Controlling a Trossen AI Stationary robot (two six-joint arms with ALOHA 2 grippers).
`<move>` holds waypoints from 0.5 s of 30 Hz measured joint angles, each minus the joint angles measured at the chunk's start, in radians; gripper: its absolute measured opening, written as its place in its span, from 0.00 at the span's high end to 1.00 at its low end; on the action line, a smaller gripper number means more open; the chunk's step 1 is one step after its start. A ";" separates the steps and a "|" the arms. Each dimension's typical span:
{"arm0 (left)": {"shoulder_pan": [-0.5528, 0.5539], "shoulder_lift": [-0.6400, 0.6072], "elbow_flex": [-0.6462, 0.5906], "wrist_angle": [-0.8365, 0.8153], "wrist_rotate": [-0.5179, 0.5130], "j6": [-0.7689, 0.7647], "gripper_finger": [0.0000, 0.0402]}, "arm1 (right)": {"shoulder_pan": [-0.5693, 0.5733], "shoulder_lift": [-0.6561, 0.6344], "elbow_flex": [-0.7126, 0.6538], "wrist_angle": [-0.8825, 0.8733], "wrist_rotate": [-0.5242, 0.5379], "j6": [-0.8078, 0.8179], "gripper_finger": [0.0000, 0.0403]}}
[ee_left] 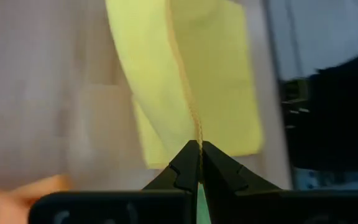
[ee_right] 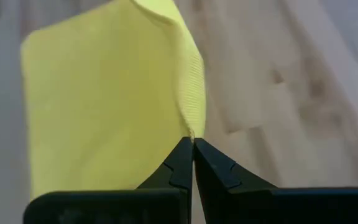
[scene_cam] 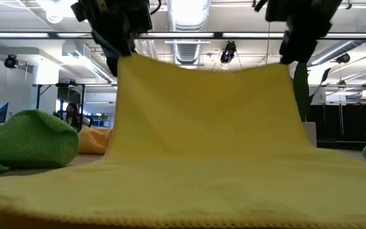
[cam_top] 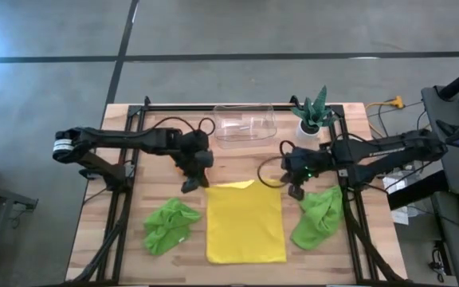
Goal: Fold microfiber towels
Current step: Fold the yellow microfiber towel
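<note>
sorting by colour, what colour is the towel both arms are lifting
Yellow towel, plain; the high view shows it best.

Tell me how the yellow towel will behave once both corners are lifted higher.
Likely floppy: the yellow towel already sags between the left pincer and right pincer, both shut on its far corners. Probably light, since thin tips carry it. The trailing edge may drag along the table.

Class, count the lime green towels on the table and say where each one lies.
2. One green towel lies crumpled left of the yellow towel; the other green towel lies crumpled to its right. More could be hidden.
</note>
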State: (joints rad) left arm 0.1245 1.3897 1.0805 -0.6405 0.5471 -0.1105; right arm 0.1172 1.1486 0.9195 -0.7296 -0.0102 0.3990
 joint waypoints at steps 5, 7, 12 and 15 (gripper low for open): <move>-0.088 -0.026 0.000 0.004 0.046 -0.054 1.00 | 0.123 -0.032 -0.001 0.005 -0.024 0.062 0.98; -0.126 -0.027 0.000 0.005 0.047 -0.073 1.00 | 0.174 -0.029 -0.002 0.008 -0.024 0.087 0.98; -0.210 -0.019 0.000 0.021 0.046 -0.121 1.00 | 0.285 0.000 -0.002 0.034 -0.018 0.149 0.98; -0.253 -0.007 -0.003 0.062 0.048 -0.156 1.00 | 0.335 0.030 -0.002 0.078 -0.016 0.180 0.98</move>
State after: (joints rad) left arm -0.1283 1.3830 1.0778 -0.5787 0.5952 -0.2660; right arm 0.4519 1.1789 0.9173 -0.6512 -0.0257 0.5790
